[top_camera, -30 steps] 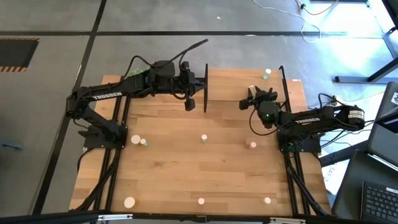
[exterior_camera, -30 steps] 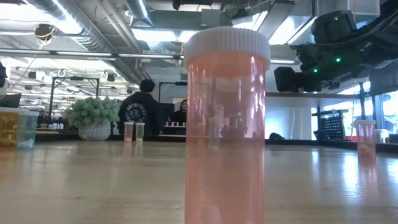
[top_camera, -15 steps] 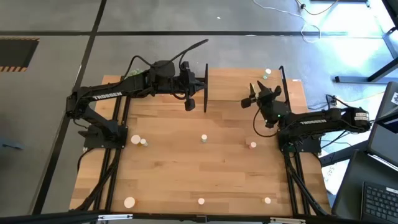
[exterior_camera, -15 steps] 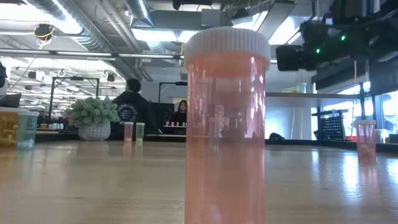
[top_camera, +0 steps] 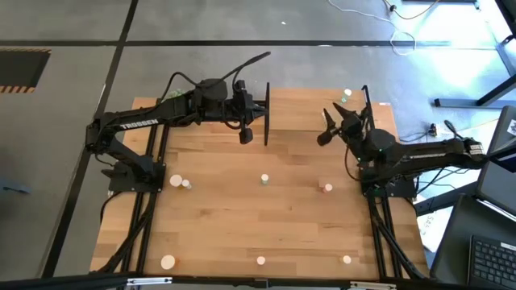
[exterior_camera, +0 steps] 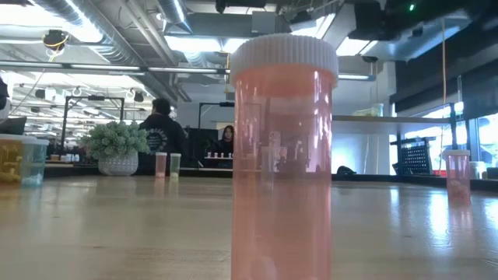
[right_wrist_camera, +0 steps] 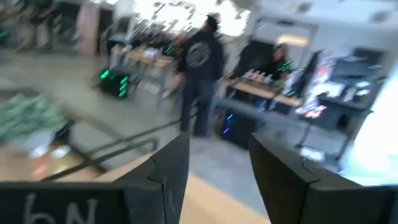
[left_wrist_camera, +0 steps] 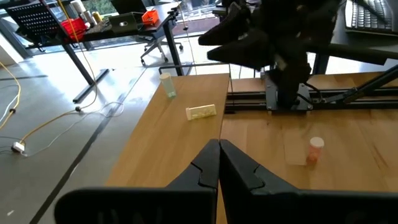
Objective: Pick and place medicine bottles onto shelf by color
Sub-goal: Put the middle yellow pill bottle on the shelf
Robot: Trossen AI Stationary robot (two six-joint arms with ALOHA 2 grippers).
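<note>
Small capped medicine bottles stand scattered on the wooden table: a pink-red one [top_camera: 327,188], a pale one [top_camera: 264,179], a pair at the left [top_camera: 176,181] and others along the near edge [top_camera: 261,260]. One orange-pink bottle [exterior_camera: 284,155] stands right in front of the low camera. The shelf [top_camera: 310,105], a light board between thin black posts, is at the far edge, with two bottles [top_camera: 347,97] by its right post. My left gripper [top_camera: 246,133] hovers shut near the left post. My right gripper [top_camera: 324,127] is raised over the shelf's right part, open, with nothing between its fingers [right_wrist_camera: 161,174].
A green plant ball in a pot [exterior_camera: 118,146] and a clear container [exterior_camera: 19,159] stand at the table's far left. A pale bottle lies on its side near a green bottle [left_wrist_camera: 166,84]. People stand in the room beyond the table [exterior_camera: 159,128].
My right gripper has risen, leaving the low view at its top, and has drawn back a little toward the table's right edge while rolling and tipping up to level. The bottles have stayed where they were.
</note>
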